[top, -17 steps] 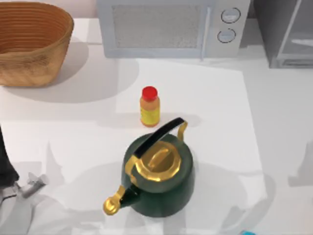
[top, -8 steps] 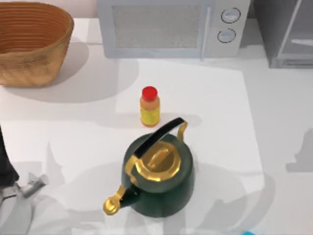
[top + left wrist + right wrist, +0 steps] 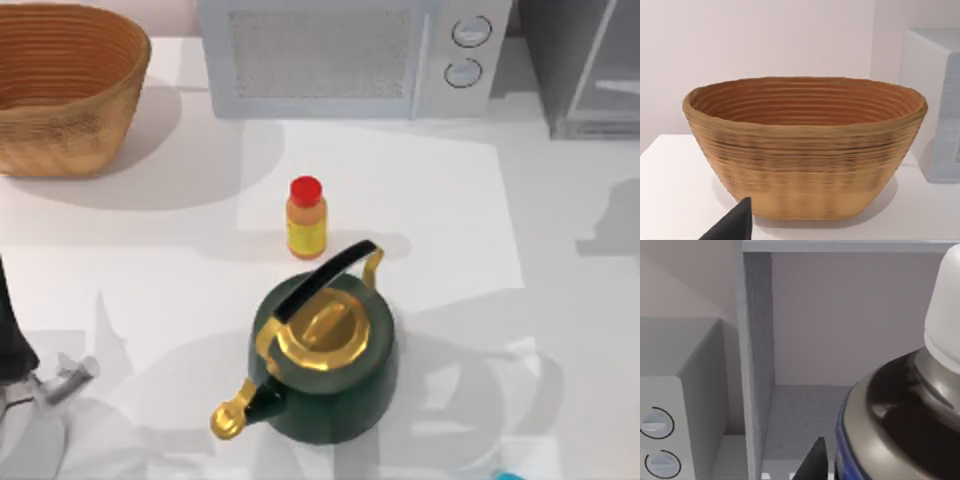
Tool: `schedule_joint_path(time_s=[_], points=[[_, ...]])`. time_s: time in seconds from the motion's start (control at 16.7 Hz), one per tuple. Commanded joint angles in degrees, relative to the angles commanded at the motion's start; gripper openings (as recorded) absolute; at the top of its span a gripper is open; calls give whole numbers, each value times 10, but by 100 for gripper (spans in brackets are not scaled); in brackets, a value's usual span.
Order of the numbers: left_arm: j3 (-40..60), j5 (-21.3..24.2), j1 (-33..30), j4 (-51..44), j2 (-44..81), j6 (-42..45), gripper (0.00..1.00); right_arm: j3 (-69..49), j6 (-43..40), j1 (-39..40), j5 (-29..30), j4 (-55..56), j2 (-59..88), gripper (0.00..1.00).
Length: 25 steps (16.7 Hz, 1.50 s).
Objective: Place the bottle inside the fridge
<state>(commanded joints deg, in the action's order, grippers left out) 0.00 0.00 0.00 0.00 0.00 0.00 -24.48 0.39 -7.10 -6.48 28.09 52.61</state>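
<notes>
White table (image 3: pixel 560 330), pale wall behind. The green kettle (image 3: pixel 322 360) with a gold lid stands mid-table, spout toward the front left. Left arm (image 3: pixel 12 345) is parked at the table's front-left edge, well left of the kettle. Left gripper (image 3: pixel 62 380) sits low by the tabletop; can't tell if it is wide or narrow. A small blue bit (image 3: pixel 510 476) shows at the front edge, right of the kettle; can't tell what it is.

Just behind the kettle, near its handle, stands an upright orange bottle (image 3: pixel 306 218) with a red cap. Far left behind the kettle is a woven basket (image 3: pixel 60 90); the left wrist view looks straight at it. Straight behind the kettle is a microwave (image 3: pixel 350 55) with two round knobs. The fridge (image 3: pixel 585 70) is at the back right, beside the microwave.

In the right wrist view the right gripper (image 3: pixel 820 460) holds the bottle (image 3: pixel 905 420): brown body, white cap, tilted, very close to the camera. The bottle is off the table, in front of the fridge's open, grey compartment, not inside yet. The microwave knobs sit beside that opening.
</notes>
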Motion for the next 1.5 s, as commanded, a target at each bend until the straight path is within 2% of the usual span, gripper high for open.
schedule_joint_path(time_s=[0.48,0.84,1.08,1.5], points=[[0,0,0,0,0,0,100,-182,2,-51,-47,209,389,1],[0,0,0,0,0,0,100,-281,3,-79,-72,322,601,1],[0,0,0,0,0,0,100,-314,4,-88,-81,361,673,1],[0,0,0,0,0,0,100,-316,5,-86,-81,365,682,1]])
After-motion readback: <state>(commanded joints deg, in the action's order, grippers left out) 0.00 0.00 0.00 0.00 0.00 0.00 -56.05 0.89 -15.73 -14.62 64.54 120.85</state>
